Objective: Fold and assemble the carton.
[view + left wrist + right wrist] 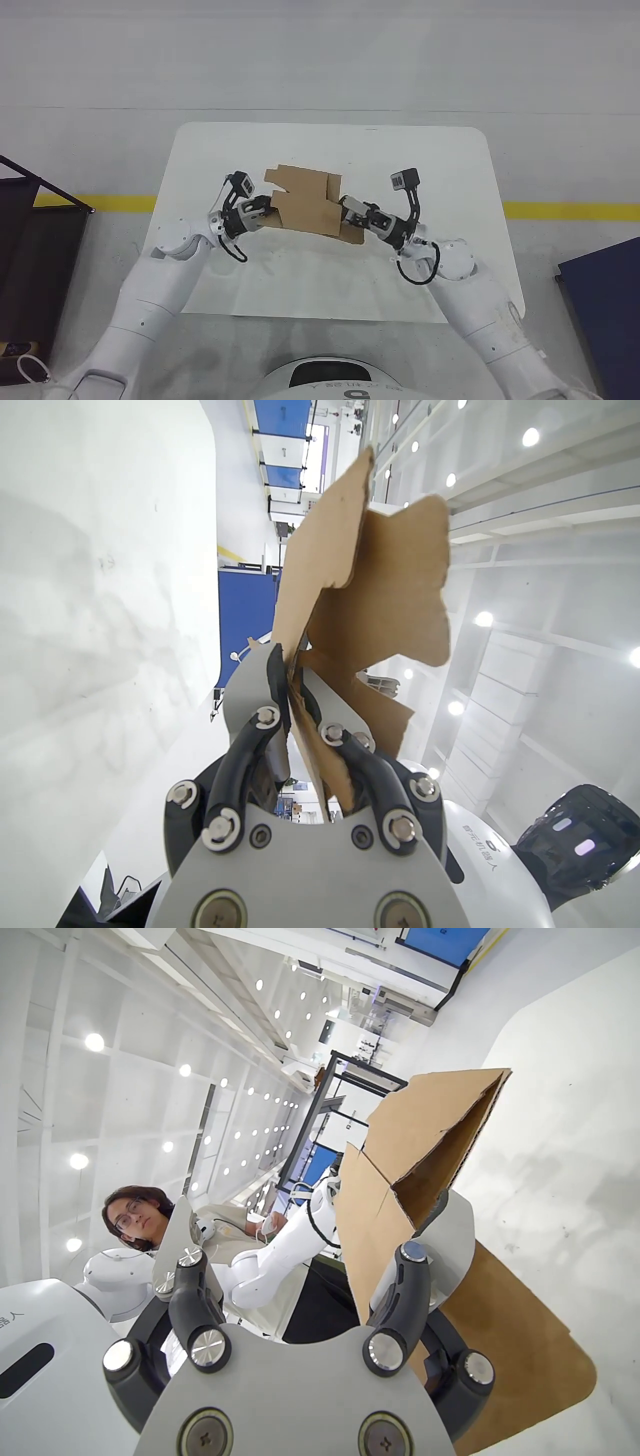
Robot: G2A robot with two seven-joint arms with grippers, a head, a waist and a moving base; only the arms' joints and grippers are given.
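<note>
Top view, one carton (305,205), one table (440,160), left hand (262,212) clamped on it, right hand (352,212) open against it.

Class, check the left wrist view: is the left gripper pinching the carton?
Yes, the left gripper is shut on a cardboard edge of the carton.

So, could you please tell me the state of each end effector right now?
Left end effector: closed on the brown cardboard carton.
Right end effector: open, not gripping the carton.
</note>
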